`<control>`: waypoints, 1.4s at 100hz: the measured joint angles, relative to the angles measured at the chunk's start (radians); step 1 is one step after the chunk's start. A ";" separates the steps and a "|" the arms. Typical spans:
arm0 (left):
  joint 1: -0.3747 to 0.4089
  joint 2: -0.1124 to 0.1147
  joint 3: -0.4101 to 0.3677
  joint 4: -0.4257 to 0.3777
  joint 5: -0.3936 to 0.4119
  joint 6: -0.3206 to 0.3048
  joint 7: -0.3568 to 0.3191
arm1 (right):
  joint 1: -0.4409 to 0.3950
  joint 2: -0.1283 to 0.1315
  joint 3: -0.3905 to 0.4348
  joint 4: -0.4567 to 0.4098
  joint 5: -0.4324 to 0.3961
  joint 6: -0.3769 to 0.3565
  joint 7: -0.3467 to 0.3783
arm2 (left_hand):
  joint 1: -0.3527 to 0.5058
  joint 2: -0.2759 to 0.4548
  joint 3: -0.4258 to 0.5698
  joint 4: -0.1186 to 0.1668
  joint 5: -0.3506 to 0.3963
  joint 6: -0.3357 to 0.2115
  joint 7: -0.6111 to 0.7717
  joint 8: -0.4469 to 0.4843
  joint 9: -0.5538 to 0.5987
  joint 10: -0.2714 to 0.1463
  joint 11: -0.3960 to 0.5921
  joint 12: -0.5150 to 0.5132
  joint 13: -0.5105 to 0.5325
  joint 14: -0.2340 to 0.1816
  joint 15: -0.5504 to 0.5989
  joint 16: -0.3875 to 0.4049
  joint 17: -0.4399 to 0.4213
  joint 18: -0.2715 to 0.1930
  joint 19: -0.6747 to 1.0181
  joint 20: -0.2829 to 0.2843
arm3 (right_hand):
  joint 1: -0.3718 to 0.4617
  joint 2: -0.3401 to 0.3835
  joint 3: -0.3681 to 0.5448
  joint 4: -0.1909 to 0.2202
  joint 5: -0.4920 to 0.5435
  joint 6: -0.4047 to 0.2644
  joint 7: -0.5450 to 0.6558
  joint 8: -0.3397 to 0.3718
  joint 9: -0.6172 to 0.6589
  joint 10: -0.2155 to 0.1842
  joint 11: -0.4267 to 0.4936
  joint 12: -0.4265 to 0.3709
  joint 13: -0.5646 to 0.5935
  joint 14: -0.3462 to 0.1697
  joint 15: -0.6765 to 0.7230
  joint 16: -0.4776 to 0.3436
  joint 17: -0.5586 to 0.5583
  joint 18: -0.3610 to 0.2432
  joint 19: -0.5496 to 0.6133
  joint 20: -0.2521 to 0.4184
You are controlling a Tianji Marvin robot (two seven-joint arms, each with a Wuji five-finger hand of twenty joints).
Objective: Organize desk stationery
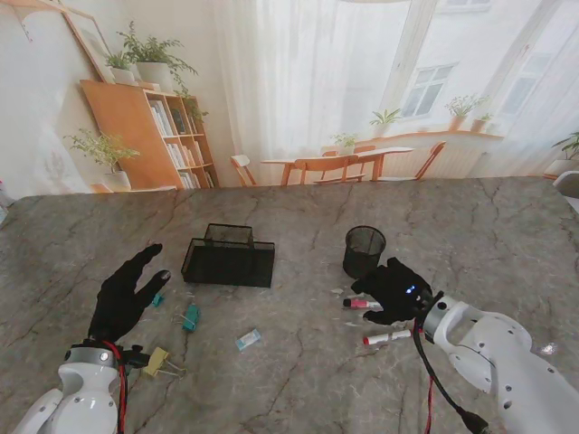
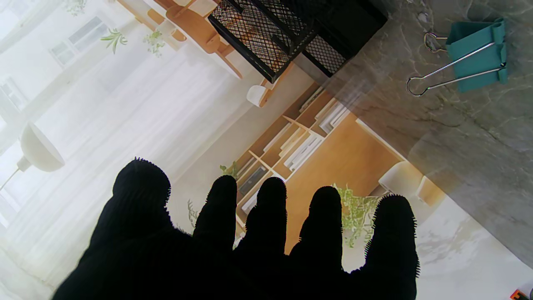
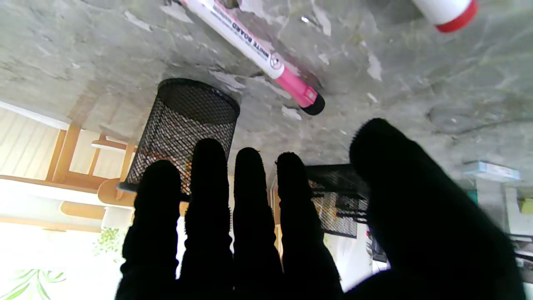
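Stand view, left hand (image 1: 122, 298): black-gloved, fingers spread apart and grasping nothing, raised over the marble table (image 1: 289, 380) on the left side.
Stand view, right hand (image 1: 395, 289): black-gloved, palm down, over the pink marker (image 1: 362, 304); whether it grips anything I cannot tell here.
Stand view, mesh tray (image 1: 228, 260): black, near the table's middle, just right of the left hand's fingertips, well apart from the right hand.
Stand view, mesh pen cup (image 1: 364, 250): black, upright, just beyond the right hand, farther from me.
Stand view, red marker (image 1: 387, 337): lies flat, nearer to me than the pink marker.
Stand view, clips: a teal binder clip (image 1: 191, 316) lies right of the left hand; a yellow binder clip (image 1: 156, 361) lies by the left wrist; a small pale blue item (image 1: 248, 339) lies between the 2 arms.
Left wrist view, left hand (image 2: 258, 241): 5 fingers extended and separated, nothing between them.
Left wrist view, surroundings: teal binder clip (image 2: 479, 56) rests on the table with its wire handles folded out; mesh tray (image 2: 291, 33) sits beyond it.
Right wrist view, right hand (image 3: 291, 225): fingers straight, thumb apart, released, grasping nothing.
Right wrist view, pink marker (image 3: 258, 54): lies on the table clear of the fingertips; its label reads WHITE BOARD.
Right wrist view, others: mesh pen cup (image 3: 183, 121) stands past the fingers; the red marker (image 3: 447, 10) shows only its capped end.
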 measured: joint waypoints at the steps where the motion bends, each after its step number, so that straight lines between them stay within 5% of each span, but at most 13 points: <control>1: 0.000 0.000 0.000 0.000 0.000 0.000 -0.001 | 0.003 0.001 -0.004 0.002 0.000 0.004 0.003 | 0.000 0.000 0.000 0.000 0.000 0.000 0.000 0.000 0.000 0.000 0.000 0.001 0.000 0.000 0.000 0.000 0.000 0.000 0.000 0.000 | 0.005 -0.002 0.009 0.000 0.000 0.000 0.000 0.000 0.000 0.000 0.000 0.000 0.000 0.001 0.002 0.000 0.000 0.000 0.001 0.000; 20: -0.010 0.003 0.008 0.000 -0.010 0.010 -0.021 | 0.055 0.005 -0.075 0.039 0.006 0.097 0.056 | 0.000 0.000 0.000 0.009 0.000 0.000 0.000 0.000 0.010 0.000 0.001 0.009 0.000 0.000 0.000 0.000 0.000 0.000 0.009 0.000 | 0.027 -0.037 0.104 0.000 0.000 0.025 -0.011 -0.008 -0.012 0.013 0.055 0.000 0.000 0.011 0.028 0.000 -0.010 0.017 0.015 0.000; 78: -0.017 0.004 0.013 0.000 -0.008 0.021 -0.024 | 0.174 0.005 -0.201 0.163 0.076 0.127 0.100 | 0.000 0.000 0.000 0.010 0.000 0.000 0.000 0.000 0.010 0.000 0.001 0.009 0.011 0.000 0.012 0.017 0.000 0.000 0.010 0.000 | -0.017 -0.038 0.106 0.000 -0.021 0.039 -0.014 -0.008 -0.042 0.015 0.090 0.000 -0.021 0.021 0.037 -0.001 -0.012 0.022 0.024 0.000; 100: -0.014 0.004 0.012 -0.004 -0.003 0.023 -0.020 | 0.208 0.006 -0.233 0.198 0.090 0.115 0.111 | 0.001 0.011 0.000 -0.001 0.000 0.000 0.000 0.000 0.010 0.000 0.001 0.009 0.011 0.000 0.012 0.017 0.000 0.000 0.012 0.000 | -0.017 -0.038 0.095 0.000 -0.045 0.110 -0.026 0.001 -0.051 0.027 0.077 -0.011 -0.031 0.021 0.026 -0.002 -0.020 0.023 0.024 0.000; 140: -0.008 0.004 0.010 -0.008 0.004 0.023 -0.008 | 0.284 0.013 -0.300 0.255 0.098 0.077 0.076 | 0.001 0.011 0.000 0.011 0.000 0.000 0.000 0.000 0.010 0.000 0.001 0.009 0.011 0.000 0.012 0.017 0.000 0.000 0.021 0.000 | 0.005 -0.101 0.176 -0.001 0.097 0.126 0.074 0.033 0.202 -0.008 0.101 -0.034 0.230 -0.020 0.045 -0.033 0.317 -0.030 0.084 -0.025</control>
